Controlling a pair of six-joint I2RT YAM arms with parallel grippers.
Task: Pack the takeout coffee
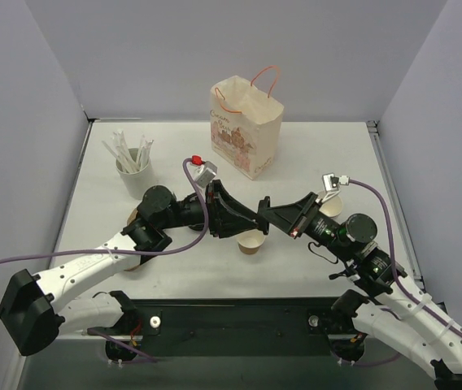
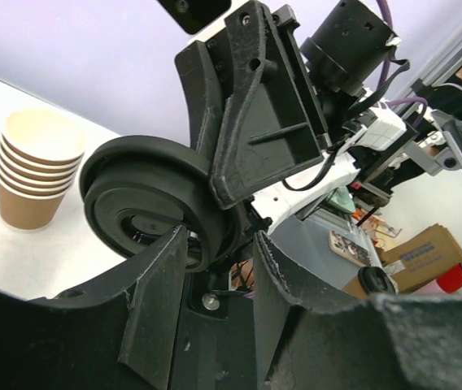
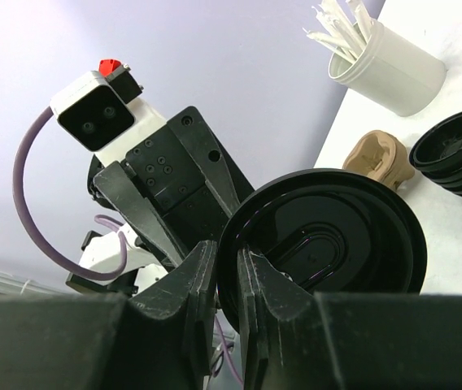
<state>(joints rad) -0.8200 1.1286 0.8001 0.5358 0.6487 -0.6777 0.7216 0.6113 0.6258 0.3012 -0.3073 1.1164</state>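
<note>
Right gripper (image 3: pixel 227 264) pinching lid (image 3: pixel 329 236), left gripper (image 2: pixel 219 252) can't tell from here. I see cup (image 1: pixel 252 244) unlidded; capping, bagging to go.

Left hand (image 2: pixel 219 264) parted, right hand (image 3: pixel 227 272) pinched

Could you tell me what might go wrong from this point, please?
1. The right fingers pinch the black lid only at its rim, so it could twist or slip free.
2. The left fingers stand apart close beside that grip, so the two could collide.
3. The open paper cup sits on the table right under both arms and could be knocked over.
</note>
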